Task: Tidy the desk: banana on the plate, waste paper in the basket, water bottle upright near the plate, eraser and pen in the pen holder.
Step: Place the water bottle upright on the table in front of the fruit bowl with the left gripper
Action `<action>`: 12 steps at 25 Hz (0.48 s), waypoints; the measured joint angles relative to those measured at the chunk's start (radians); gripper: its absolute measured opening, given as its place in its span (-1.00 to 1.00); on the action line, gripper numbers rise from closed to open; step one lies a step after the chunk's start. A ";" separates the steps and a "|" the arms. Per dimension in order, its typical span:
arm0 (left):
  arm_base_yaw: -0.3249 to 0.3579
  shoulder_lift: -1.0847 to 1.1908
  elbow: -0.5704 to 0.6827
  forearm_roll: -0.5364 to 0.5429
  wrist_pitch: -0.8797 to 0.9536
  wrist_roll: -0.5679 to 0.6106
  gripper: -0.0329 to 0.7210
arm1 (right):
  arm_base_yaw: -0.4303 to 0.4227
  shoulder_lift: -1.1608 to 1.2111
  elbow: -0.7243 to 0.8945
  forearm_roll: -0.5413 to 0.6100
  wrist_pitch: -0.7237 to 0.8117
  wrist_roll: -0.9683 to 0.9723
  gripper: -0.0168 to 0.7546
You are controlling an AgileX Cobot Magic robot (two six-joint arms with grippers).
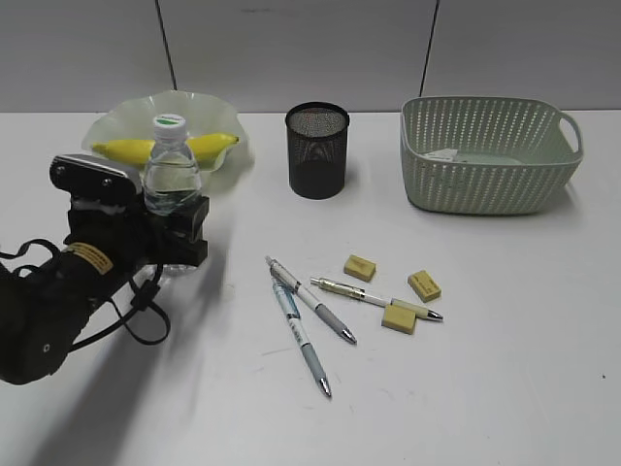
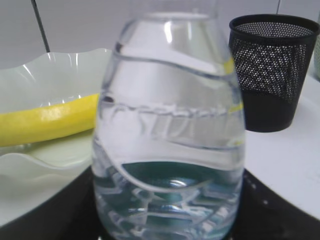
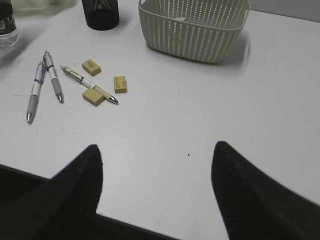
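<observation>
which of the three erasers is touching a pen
The front eraser: it lies against the white pen near its tip. The other two erasers lie apart from every pen.

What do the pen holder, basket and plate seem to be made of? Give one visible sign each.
Pen holder: black wire mesh, likely metal; see-through grid.
Basket: matte sage-green plastic; moulded perforated walls.
Plate: glossy translucent pale green, glass or plastic; wavy rim catches highlights.
</observation>
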 joint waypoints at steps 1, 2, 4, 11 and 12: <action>0.000 0.000 0.003 0.000 -0.003 0.000 0.46 | 0.000 0.000 0.000 0.000 0.000 0.000 0.44; 0.000 0.000 0.006 0.000 -0.004 0.000 0.50 | 0.000 0.000 0.000 0.000 0.000 0.000 0.44; 0.000 0.000 0.006 0.000 -0.004 0.000 0.58 | 0.000 0.000 0.000 0.000 0.000 0.000 0.44; 0.000 0.000 0.006 -0.002 0.005 0.000 0.64 | 0.000 0.000 0.000 0.000 0.000 0.000 0.44; 0.000 0.000 0.006 -0.002 0.005 0.000 0.64 | 0.000 0.000 0.000 0.000 0.000 0.000 0.44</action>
